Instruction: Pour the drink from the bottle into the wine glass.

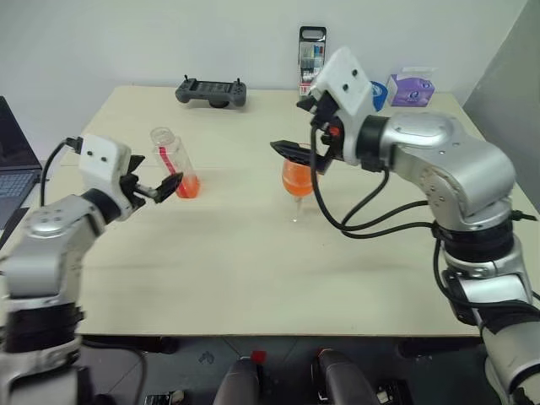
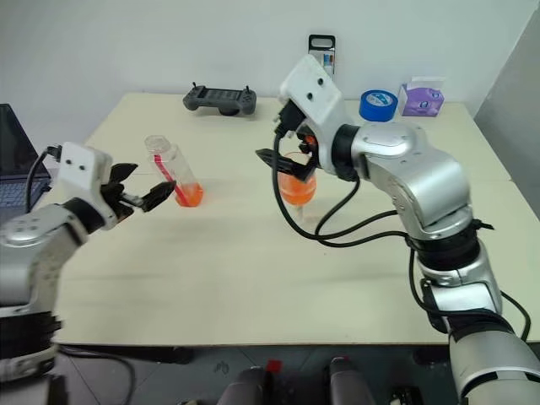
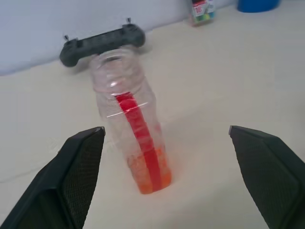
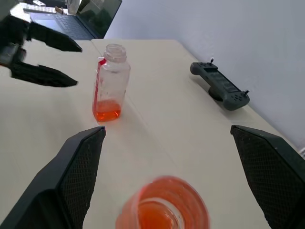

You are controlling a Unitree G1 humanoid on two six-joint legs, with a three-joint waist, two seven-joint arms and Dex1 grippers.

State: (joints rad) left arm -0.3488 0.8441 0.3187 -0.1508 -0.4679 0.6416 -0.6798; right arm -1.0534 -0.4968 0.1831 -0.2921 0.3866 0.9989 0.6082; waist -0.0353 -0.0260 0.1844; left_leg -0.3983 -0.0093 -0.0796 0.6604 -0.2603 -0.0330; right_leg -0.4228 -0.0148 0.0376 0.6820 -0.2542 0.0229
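1. The wine glass (image 1: 297,180) stands upright near the middle of the table (image 1: 253,261), and its bowl holds a good amount of the drink (image 4: 162,210), an orange-red liquid seen from above in the right wrist view. By this the pour itself looks done.

2. The bottle (image 1: 175,162) stands upright on the table to the robot's left of the wine glass, well apart from it. It is uncapped and nearly empty, with only a shallow layer of orange-red at its bottom.

3. The left gripper (image 1: 159,189) hangs just beside the bottle, on the side away from the wine glass. Its jaws are spread wide with the bottle between and beyond the fingers (image 3: 81,162), and nothing is gripped.

4. The right gripper (image 2: 285,160) sits at the wine glass, about level with the bowl's rim. Its jaws are spread wide too. From the head views I cannot be sure whether a finger touches the glass, but it does not appear to be clamped.

5. What is left seems small: drawing both arms clear of the wine glass and the bottle. The remnant in the bottle might still be poured, if a full emptying is wanted.

6. Beyond the wine glass, at the table's far edge, lie a black handheld controller (image 1: 211,91) and a roll of blue tape (image 2: 378,105), neither in the way.
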